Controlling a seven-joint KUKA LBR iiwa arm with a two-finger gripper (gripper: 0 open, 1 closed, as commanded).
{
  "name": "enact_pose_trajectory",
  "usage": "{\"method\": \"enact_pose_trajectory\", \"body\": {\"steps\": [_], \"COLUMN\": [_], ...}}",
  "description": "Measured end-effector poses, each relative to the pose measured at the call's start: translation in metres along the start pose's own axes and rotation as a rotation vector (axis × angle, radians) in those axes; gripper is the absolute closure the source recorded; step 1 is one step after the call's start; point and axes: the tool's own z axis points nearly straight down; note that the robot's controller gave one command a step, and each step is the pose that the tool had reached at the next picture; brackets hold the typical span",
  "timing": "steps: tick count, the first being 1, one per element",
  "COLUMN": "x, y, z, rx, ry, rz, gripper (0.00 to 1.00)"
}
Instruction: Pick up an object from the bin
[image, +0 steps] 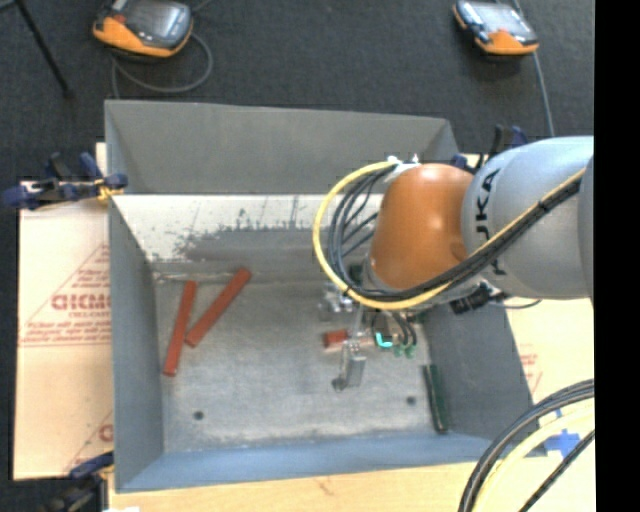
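Observation:
My gripper (346, 378) hangs low over the bin floor, right of the middle, under the arm's orange cover. A small red piece (335, 340) shows right by its left side; I cannot tell whether it is a loose thing or part of the gripper. A dark green marker (434, 397) lies lengthwise along the bin's right wall, a short way to the gripper's right. Two long red-orange sticks lie far to the left: one (217, 307) slanted, the other (181, 327) nearly upright in the view, their lower ends close together.
The arm with its orange cover and looped cables reaches in from the right and hides the bin floor at the back right. Bare grey floor lies between the gripper and the sticks.

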Motion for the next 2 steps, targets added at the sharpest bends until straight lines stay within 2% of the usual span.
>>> {"method": "enact_pose_trajectory", "body": {"steps": [1,2], "x": [-0.0126,-0.0143], "y": [-0.0509,-0.0482], "z": [0.0782,0.0737], "rx": [0.003,0.001], "ry": [-0.001,-0.007], "rz": [-0.072,-0.073], "gripper": [0.00,1.00]}}
